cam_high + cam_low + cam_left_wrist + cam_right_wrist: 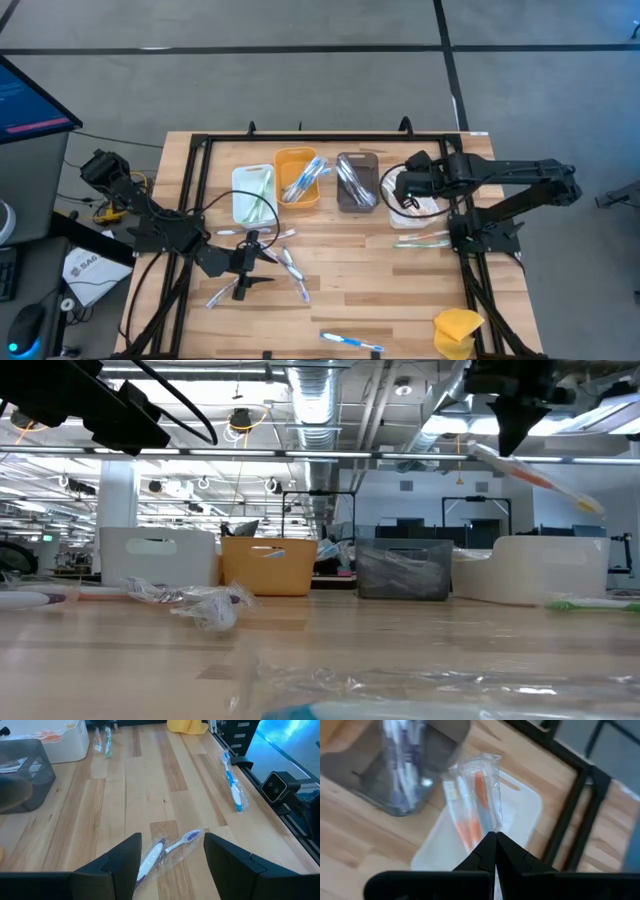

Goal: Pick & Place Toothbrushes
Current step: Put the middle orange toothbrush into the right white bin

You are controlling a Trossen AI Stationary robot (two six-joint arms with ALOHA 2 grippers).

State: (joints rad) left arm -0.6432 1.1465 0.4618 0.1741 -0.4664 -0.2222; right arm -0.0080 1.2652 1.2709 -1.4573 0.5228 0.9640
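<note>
**Right arm carries an orange brush over the white bin; left arm lines up on a purple one**

Overhead, the right gripper (400,188) hangs above the white bin (425,222) at the right end of the row, next to the grey bin (356,183). The left gripper (243,266) sits low over the middle of the table among several loose toothbrushes (292,268); a blue-handled one (352,342) lies apart by the near edge, close to the yellow lump (457,331). The orange bin (298,179) and the left white bin (253,194) already hold brushes.

From table height, an orange toothbrush (530,475) in a clear wrapper slants down from the dark gripper above the white bin, well clear of its rim.

Past the left arm's fingers (125,857), which stand wide apart and empty, a wrapped purple-handled toothbrush (162,854) lies on the wood, its handle running in between them and its head pointing away. Another blue one (233,787) lies farther off, near the table frame.

Past the right arm's fingers (485,851), pinched together on the wrapper, the orange toothbrush hangs directly over the white bin, with the grey bin holding purple-and-white brushes just beside.

Judging from this, the right arm is at the placing step: lower a little, then release so the brush drops inside. The left arm is at approach; it likely needs to descend and close across the purple handle.
</note>
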